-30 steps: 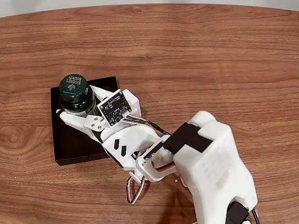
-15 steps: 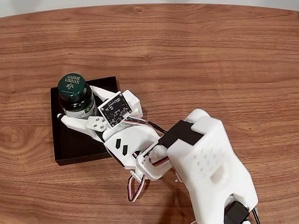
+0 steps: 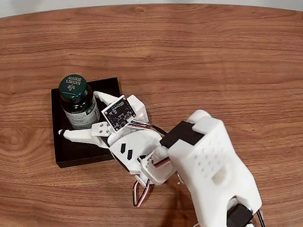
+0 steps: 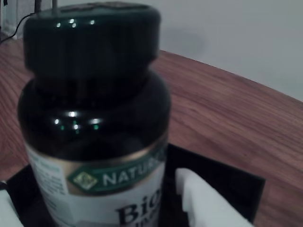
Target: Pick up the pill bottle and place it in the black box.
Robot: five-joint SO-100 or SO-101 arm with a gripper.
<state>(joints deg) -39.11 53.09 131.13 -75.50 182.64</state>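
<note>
A: Wrist view, nearest thing first?

B: Pill bottle (image 4: 94,123), huge in frame, upright, dark green cap on top, white-and-green label below the shoulder. A white fingertip (image 4: 208,203) sits low on the right, clear of the label; a sliver of the other shows at the bottom left corner.

A: Under it?

B: Black box (image 4: 236,187), its far wall just behind the bottle, then wooden table (image 4: 227,104), then a pale wall.

A: Fixed view, near edge first.

B: White arm body at bottom right, reaching up and left over the table (image 3: 214,51). Gripper (image 3: 82,113) over the box (image 3: 68,154), circuit board on its top.

A: Claw state?

B: Spread apart. One finger (image 3: 75,136) lies below the bottle (image 3: 77,102), the other (image 3: 105,96) to its right, gaps on both sides as far as I can see. Not pinching it.

A: Bottle location?

B: Standing upright inside the black box, in the far part of it, near the left wall as this view shows it. Cap facing the camera, embossed lettering visible.
</note>
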